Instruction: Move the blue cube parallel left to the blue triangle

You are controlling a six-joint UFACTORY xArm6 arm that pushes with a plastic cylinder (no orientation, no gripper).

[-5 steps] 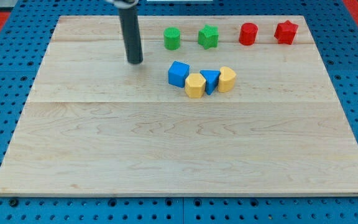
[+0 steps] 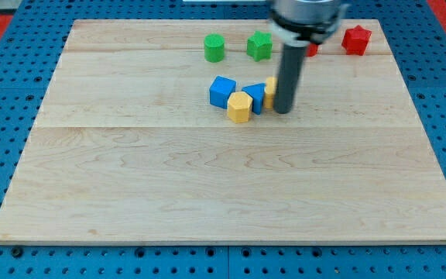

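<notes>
rod (image 2: 287, 74): straight, dark grey, round | tip (image 2: 283, 110): blunt, flat | mount above: wider, darker collar, cut by frame edge

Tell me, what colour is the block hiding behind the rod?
Yellow; only a sliver peeks out beside the rod in the camera view.

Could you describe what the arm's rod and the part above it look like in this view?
My tip ends a straight, smooth, dark grey cylindrical rod with a matte finish. At the view's top the rod joins a wider round dark mount with a lighter grey band. No cables, markings or labels are visible; the rest of the arm is out of view.
</notes>
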